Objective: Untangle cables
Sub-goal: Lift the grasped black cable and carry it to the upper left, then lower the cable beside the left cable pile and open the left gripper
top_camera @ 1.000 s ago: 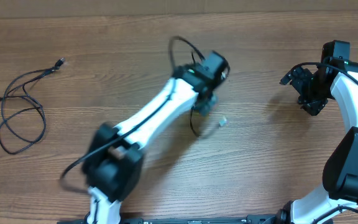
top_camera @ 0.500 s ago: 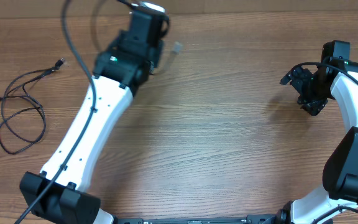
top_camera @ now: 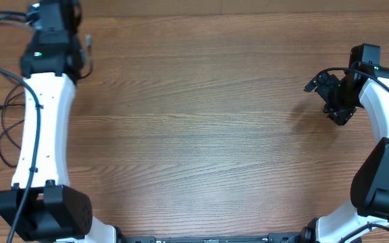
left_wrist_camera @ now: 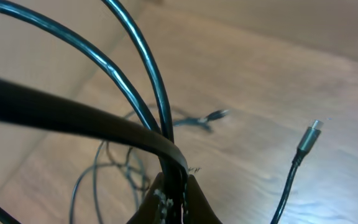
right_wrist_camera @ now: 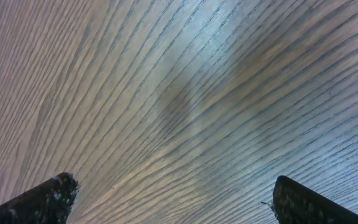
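Note:
My left gripper [top_camera: 76, 54] is at the far left back of the table, shut on a thin black cable [left_wrist_camera: 161, 115] that loops up from between its fingers [left_wrist_camera: 194, 202]. That cable's silver-tipped plug [left_wrist_camera: 309, 138] dangles to the right, and the plug [top_camera: 88, 42] also shows beside the gripper from overhead. A second black cable [top_camera: 4, 111] lies in loose loops on the table, partly hidden under the left arm; in the wrist view this cable [left_wrist_camera: 129, 165] lies below the gripper. My right gripper [top_camera: 334, 101] is open at the far right; in its wrist view the right gripper [right_wrist_camera: 179, 202] holds nothing over bare wood.
The wooden table [top_camera: 208, 135] spans the view. A near loop of the held cable runs into the gripper's fingers in front in the left wrist view. The left arm [top_camera: 42, 128] stretches along the left edge and the right arm [top_camera: 383, 155] along the right.
The left arm has swung from the table's middle to the far left back corner, carrying its cable along. The right arm has not moved.

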Motion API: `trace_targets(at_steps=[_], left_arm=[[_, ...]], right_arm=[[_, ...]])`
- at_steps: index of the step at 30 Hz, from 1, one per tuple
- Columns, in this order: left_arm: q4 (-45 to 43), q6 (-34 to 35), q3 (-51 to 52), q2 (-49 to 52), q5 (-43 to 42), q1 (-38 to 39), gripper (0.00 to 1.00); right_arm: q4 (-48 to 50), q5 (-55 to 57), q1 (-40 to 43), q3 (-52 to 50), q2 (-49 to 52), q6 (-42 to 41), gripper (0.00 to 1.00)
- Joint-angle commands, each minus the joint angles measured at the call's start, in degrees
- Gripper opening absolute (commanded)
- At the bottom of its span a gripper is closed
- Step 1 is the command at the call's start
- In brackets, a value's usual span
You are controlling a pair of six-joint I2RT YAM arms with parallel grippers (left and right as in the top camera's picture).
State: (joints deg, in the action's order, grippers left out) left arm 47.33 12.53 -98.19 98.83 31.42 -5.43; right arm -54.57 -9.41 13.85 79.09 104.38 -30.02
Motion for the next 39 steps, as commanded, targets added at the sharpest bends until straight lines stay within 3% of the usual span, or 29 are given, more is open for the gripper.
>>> trace_targets(at_steps=[1, 8, 22, 25, 30, 32, 36, 39], left_arm=[[2.0, 2.8, -0.2, 3.7, -4.3, -6.4, 0.04], [5.5, 4.9, -0.2, 10.4, -8.7, -16.0, 0.04], [3.6, 5.3, -0.2, 19.1, -36.3, -32.4, 0.04], [2.1, 4.3, -0.2, 21.7, -44.8, -33.8, 0.04], [-2.3, -3.3, -0.2, 27.8, -62.7, -32.5, 0.04], [-2.8, -3.8, -0.2, 30.1, -62.6, -31.3, 0.04], [-2.7, -3.5, -0.2, 33.1, -52.4, -29.4, 0.04], [-3.0, -3.6, -0.3, 32.9, -50.2, -29.2, 0.04]], right_arm=[[0.3, 0.8, 0.1, 1.5, 0.1, -0.4, 1.0], [0.3, 0.8, 0.1, 1.5, 0.1, -0.4, 1.0], [0.3, 0.8, 0.1, 1.5, 0.1, -0.4, 1.0], [0.3, 0.8, 0.1, 1.5, 0.1, -0.4, 1.0], [0.3, 0.8, 0.1, 1.5, 0.1, -0.4, 1.0], [0.3, 0.8, 0.1, 1.5, 0.1, -0.4, 1.0], [0.3, 0.8, 0.1, 1.5, 0.1, -0.4, 1.0], [0.3, 0.8, 0.1, 1.5, 0.1, -0.4, 1.0]])
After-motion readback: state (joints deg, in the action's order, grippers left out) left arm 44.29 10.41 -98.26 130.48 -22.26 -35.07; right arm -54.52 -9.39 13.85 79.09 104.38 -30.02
